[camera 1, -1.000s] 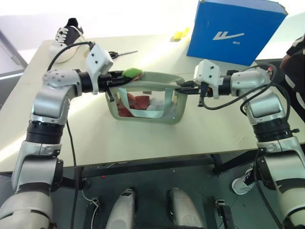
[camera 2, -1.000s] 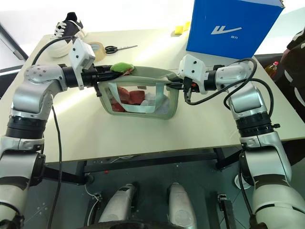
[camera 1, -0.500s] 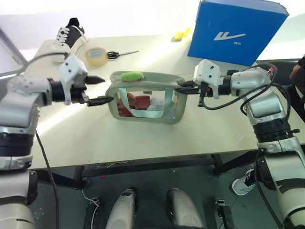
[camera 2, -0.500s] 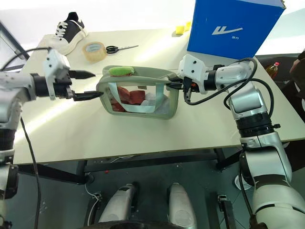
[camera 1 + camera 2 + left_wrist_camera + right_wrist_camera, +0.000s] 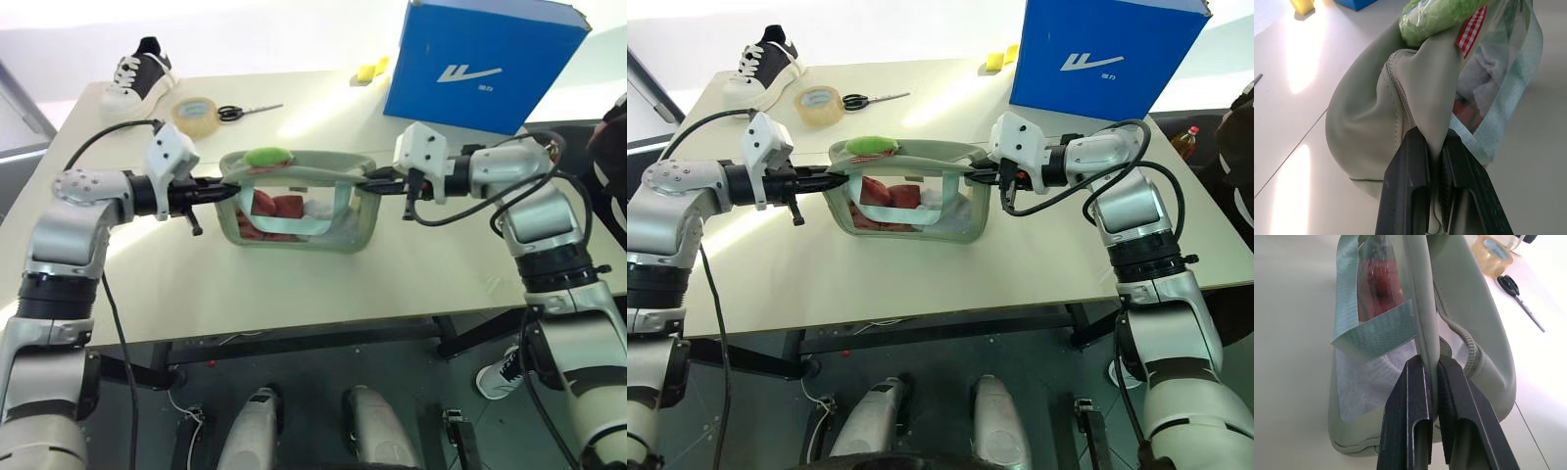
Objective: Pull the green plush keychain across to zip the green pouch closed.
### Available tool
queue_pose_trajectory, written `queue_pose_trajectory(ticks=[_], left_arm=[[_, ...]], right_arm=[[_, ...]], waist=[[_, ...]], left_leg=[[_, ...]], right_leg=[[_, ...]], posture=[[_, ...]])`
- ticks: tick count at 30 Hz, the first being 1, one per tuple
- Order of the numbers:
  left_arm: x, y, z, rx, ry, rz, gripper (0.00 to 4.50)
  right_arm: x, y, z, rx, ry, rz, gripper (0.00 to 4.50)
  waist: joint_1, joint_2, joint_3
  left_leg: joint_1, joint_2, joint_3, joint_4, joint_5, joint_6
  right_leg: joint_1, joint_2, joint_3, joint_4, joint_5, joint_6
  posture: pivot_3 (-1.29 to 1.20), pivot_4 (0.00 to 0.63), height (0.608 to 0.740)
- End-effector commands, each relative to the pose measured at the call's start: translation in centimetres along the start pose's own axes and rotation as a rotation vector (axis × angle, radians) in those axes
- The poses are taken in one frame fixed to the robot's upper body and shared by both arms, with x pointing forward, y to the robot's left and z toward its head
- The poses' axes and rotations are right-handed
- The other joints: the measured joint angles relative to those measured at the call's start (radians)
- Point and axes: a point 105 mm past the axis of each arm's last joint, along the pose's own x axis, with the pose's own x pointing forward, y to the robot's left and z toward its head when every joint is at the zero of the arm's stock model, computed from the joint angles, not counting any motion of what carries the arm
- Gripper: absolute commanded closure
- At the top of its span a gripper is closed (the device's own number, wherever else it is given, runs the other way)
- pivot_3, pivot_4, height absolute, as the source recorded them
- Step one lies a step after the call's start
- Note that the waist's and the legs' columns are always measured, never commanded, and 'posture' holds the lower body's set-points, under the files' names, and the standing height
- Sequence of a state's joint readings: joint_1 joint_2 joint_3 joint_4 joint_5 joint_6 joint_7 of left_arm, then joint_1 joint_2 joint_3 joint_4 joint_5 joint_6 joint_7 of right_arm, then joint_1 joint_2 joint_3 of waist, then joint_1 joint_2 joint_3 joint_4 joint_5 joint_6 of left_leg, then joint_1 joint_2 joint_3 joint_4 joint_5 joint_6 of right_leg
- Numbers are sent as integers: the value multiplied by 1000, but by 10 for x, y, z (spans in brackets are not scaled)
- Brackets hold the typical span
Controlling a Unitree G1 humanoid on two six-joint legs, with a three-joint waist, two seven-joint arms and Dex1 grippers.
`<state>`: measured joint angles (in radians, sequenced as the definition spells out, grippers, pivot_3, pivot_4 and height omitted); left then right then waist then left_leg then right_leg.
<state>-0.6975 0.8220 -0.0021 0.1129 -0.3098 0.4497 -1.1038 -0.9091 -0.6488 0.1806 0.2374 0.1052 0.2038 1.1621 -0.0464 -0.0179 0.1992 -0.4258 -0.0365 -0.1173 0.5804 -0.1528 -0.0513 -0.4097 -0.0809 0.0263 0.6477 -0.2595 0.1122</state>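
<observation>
Upper left of frame sit a sneaker (image 5: 137,69), tape roll (image 5: 196,109) and scissors (image 5: 247,110), well clear. My left gripper (image 5: 217,190) pinches the green pouch (image 5: 299,201) at its left end, my right gripper (image 5: 375,180) its right end. At centre the soft fabric sags, so I'd take the fuzzy green plush keychain (image 5: 268,156) itself. The blue box (image 5: 485,61) stands upper right.
</observation>
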Motion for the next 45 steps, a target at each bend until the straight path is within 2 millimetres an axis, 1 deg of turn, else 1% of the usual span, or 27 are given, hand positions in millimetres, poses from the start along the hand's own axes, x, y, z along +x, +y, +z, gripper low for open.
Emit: queue_pose_trajectory(ticks=[1, 2, 3, 4, 5, 7, 10, 11, 13, 16, 19, 22, 26, 27, 29, 30, 32, 33, 35, 37, 39, 40, 41, 43, 44, 45], left_arm=[[-22, 1, 10, 33, -1, 39, 4500], [-26, -1, 7, 29, 8, 42, 4500], [-29, -1, 5, 26, 16, 49, 4500], [-30, -1, 2, 25, 23, 60, 4500], [-32, -1, 0, 24, 26, 73, 4500], [-33, 2, -4, 22, 28, 98, 4500], [-32, 4, -3, 21, 20, 110, 4500], [-31, 5, -2, 22, 17, 112, 4500], [-30, 6, -2, 22, 15, 115, 4500], [-28, 6, -1, 25, 11, 109, 4500], [-26, 5, 0, 26, 7, 103, 4500], [-26, 4, 0, 26, 5, 103, 4500], [-27, 3, 1, 22, 3, 103, 4500], [-27, 2, 0, 20, 3, 103, 4500], [-27, 2, -1, 17, 3, 103, 4500], [-27, 2, -1, 15, 2, 104, 4500], [-27, 2, -2, 15, 2, 105, 4500], [-26, 2, -1, 14, 2, 106, 4500], [-26, 2, -2, 12, 1, 107, 4500], [-25, 2, -2, 10, 2, 105, 4500], [-25, 2, -3, 7, 4, 102, 4500], [-25, 1, -3, 5, 5, 100, 4500], [-26, 1, -4, 3, 8, 97, 4500], [-26, 1, -6, 2, 12, 95, 4500], [-25, 1, -6, 2, 13, 95, 4500], [-25, 2, -6, 3, 13, 96, 4500]], right_arm=[[-5, -8, 19, 9, -67, -38, 3424], [-4, -9, 23, 11, -79, -39, 2857], [-3, -10, 29, 11, -93, -43, 2478], [-2, -11, 35, 15, -112, -43, 1911], [-1, -11, 44, 22, -144, -27, 1450], [3, -12, 67, 31, -221, -6, 1450], [18, -10, 102, 24, -329, 26, 1450], [25, -7, 111, 15, -352, 40, 1450], [44, -1, 122, -1, -375, 59, 1450], [72, 7, 128, -28, -372, 68, 1450], [92, 12, 123, -68, -341, 83, 1450], [105, 12, 119, -78, -317, 79, 1450], [111, 6, 123, -82, -318, 49, 1450], [110, 5, 125, -75, -331, 42, 1686], [107, 2, 126, -67, -343, 36, 2326], [106, 1, 126, -65, -345, 32, 2793], [102, -1, 124, -59, -345, 26, 3848], [98, -5, 123, -45, -346, 11, 4401], [87, -18, 118, -11, -337, -53, 4473], [71, -38, 103, 4, -286, -159, 4473], [47, -62, 84, 21, -222, -304, 4473], [39, -68, 79, 29, -205, -346, 4473], [25, -77, 69, 33, -171, -413, 4473], [-8, -92, 43, 37, -74, -554, 4473], [-23, -96, 29, 41, -24, -612, 4473], [-33, -98, 20, 46, 12, -651, 4473]], waist=[[-2, 0, 0], [-3, 0, 0], [-4, 0, 0], [-5, 0, 0], [-5, 0, 0], [-5, 0, 0], [-10, 0, 0], [-10, 0, 0], [-10, 0, 0], [-10, 0, 0], [-8, 0, 0], [-7, 0, 0], [-9, 0, 0], [-10, 0, 0], [-10, 0, 0], [-9, 0, 0], [-9, 0, 0], [-9, 0, 0], [-8, 0, 0], [-3, 0, 0], [3, 0, 0], [5, 0, 0], [5, 0, 0], [5, 0, 0], [7, 0, 0], [7, 0, 0]], left_leg=[[0, 0, 0, 0, 0, 0], [0, 0, 0, 0, 0, 0], [0, 0, 0, -1, 0, 0], [0, 0, 0, -1, 0, 0], [0, 0, 0, -1, 0, 0], [0, 1, 0, -1, 0, 0], [0, 1, 0, -1, 0, 0], [0, 1, 0, -1, 0, 0], [0, 1, -1, -1, 0, 0], [0, 1, -1, -1, 0, 0], [0, 0, -1, -1, 0, 0], [0, 0, -1, -1, 0, 0], [0, 0, -1, -1, 0, 0], [0, 0, -1, -1, 0, 0], [0, 0, -1, -1, 0, 0], [0, 0, -1, -1, 0, 0], [0, 0, -1, -1, 0, 0], [0, 0, -1, -1, 0, 0], [0, 0, -1, -1, 0, 0], [0, 0, -1, -1, 0, 0], [0, 0, -1, -1, 0, 0], [0, 0, -1, -1, 0, 0], [0, 0, -1, -1, 0, 0], [0, 0, -1, -1, 0, 0], [0, 0, -1, -1, 0, 0], [0, 0, -1, -2, 0, 0]], right_leg=[[0, 0, 0, 0, 0, 0], [0, 0, 0, 0, 0, 0], [0, 0, 0, 0, 0, 0], [-1, 0, 0, 0, 0, 0], [-1, 0, 0, 0, 0, 0], [-1, 0, 0, 0, 0, 0], [-1, 0, 0, 1, 0, 0], [-1, 0, 0, 1, 0, 0], [-1, 1, 0, 1, 0, 0], [-1, 1, 0, 1, 0, 0], [-1, 1, 0, 1, 0, 0], [-1, 1, 0, 1, 0, 0], [-2, 1, 0, 2, 0, 0], [-2, 1, 0, 2, 0, 0], [-2, 1, 0, 2, 0, 0], [-2, 1, 0, 2, 0, 0], [-2, 1, 0, 2, 0, 0], [-2, 1, 0, 2, 0, 0], [-2, 1, 0, 2, 0, 0], [-2, 1, 0, 2, 0, 0], [-2, 0, 0, 1, 0, 0], [-1, 0, 0, 1, 0, 0], [-1, 0, 0, 1, 0, 0], [-1, 0, 0, 1, 0, 0], [-1, 0, 0, 1, 0, 0], [-1, 0, 0, 0, 0, 0]], posture=[[0, 150, 740], [0, 150, 740], [0, 150, 740], [0, 150, 740], [0, 150, 740], [0, 150, 740], [0, 150, 740], [0, 150, 740], [0, 150, 740], [0, 150, 740], [0, 150, 740], [0, 150, 740], [0, 150, 740], [0, 150, 740], [0, 150, 740], [0, 150, 740], [0, 150, 740], [0, 150, 740], [0, 150, 740], [0, 150, 740], [0, 150, 740], [0, 150, 740], [0, 150, 740], [0, 150, 740], [0, 150, 740], [0, 150, 740]])
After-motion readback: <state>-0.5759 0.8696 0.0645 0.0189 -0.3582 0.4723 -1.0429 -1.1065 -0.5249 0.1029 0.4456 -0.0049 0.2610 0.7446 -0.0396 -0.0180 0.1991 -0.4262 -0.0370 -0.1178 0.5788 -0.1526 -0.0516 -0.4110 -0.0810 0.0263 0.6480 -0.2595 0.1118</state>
